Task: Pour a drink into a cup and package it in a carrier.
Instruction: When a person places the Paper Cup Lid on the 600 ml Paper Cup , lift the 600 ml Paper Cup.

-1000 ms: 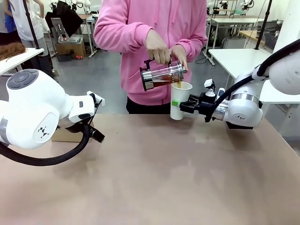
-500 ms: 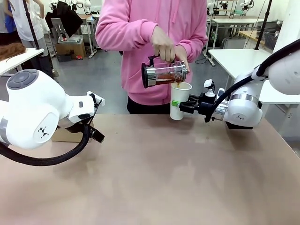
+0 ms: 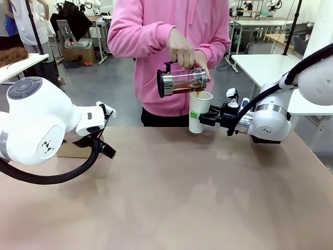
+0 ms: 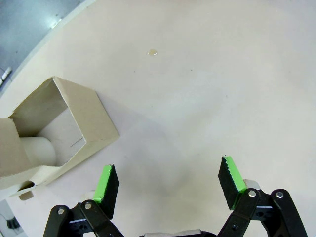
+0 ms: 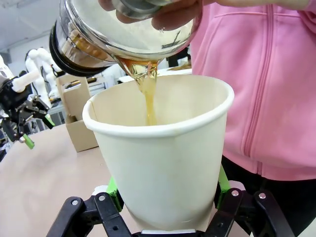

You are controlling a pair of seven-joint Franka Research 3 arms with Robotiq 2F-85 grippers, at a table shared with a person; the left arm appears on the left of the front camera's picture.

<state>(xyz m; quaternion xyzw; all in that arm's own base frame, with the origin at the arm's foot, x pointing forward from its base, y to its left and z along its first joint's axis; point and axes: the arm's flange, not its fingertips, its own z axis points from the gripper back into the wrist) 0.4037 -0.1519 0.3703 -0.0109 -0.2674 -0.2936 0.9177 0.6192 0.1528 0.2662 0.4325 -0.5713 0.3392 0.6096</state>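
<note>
A person in a pink top holds a glass press pot [image 3: 182, 83] tilted over the cup [image 3: 200, 103]. A thin stream of the brown drink [image 5: 148, 96] runs from the spout into the open, lidless white paper cup [image 5: 163, 158]. My right gripper [image 3: 202, 119] is shut on the cup's lower part, its green pads [image 5: 114, 192] pressing both sides, and holds it upright at the table's far edge. My left gripper [image 4: 168, 180] hangs open over bare table at the left, beside the brown cardboard carrier [image 4: 54, 128], which has something white inside.
The carrier [image 5: 76, 116] also stands at the table's left side behind my left arm [image 3: 41, 125]. The brown tabletop [image 3: 182, 198] is bare across the middle and front. A small drop [image 4: 152, 52] lies on it. The person's hands [image 3: 182, 51] are above the cup.
The person has lifted the press pot slightly and shifted it right while the pouring continues. Both arms and the cup have stayed still.
</note>
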